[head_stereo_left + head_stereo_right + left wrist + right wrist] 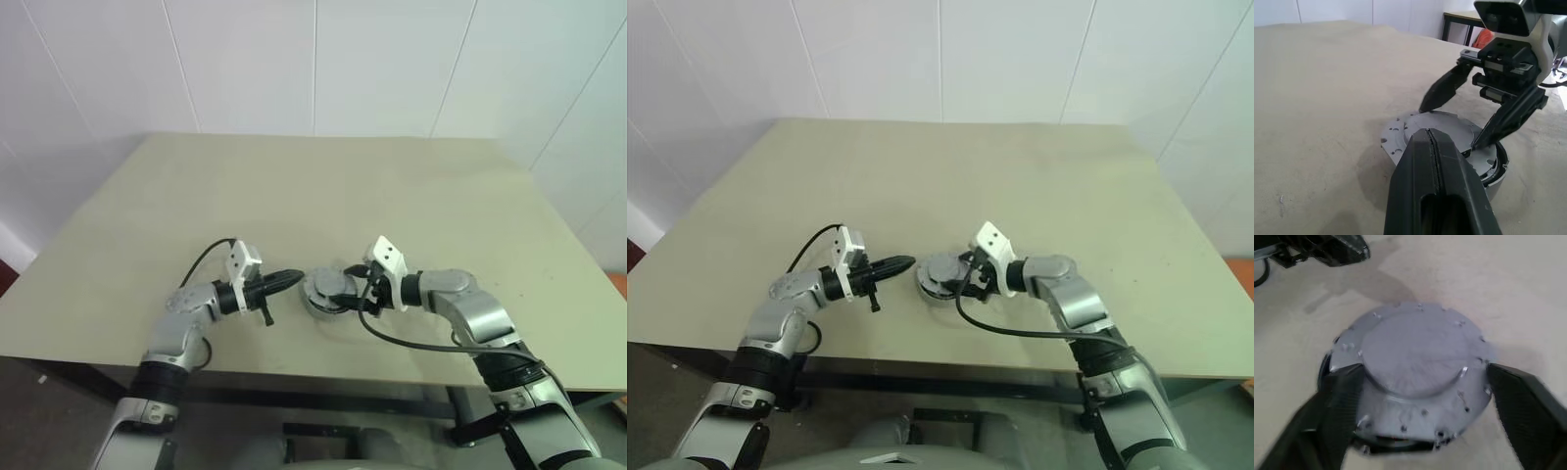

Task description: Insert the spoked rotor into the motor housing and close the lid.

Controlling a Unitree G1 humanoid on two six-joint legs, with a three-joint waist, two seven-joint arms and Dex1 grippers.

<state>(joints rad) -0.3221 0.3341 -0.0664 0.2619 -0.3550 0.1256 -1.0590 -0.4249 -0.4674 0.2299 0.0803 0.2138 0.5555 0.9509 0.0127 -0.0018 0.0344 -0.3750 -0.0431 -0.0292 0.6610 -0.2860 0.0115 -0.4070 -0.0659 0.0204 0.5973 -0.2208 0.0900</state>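
The lid [323, 287], a flat grey disc, lies on top of the motor housing [1498, 169], whose black ring shows just below its rim. The spoked rotor is hidden. My right gripper [351, 292] reaches in from the right, open, with one black finger [1337, 396] on each side of the lid [1410, 352], close to its rim; I cannot tell whether they touch it. My left gripper [294, 278] is shut and empty, pointing at the lid [1449, 129] from the left with a small gap between them.
The beige table [392, 196] stretches away behind the assembly. Its near edge [294, 367] runs just below both arms. A white tiled wall stands beyond the far edge. A black cable [411, 343] hangs from the right wrist.
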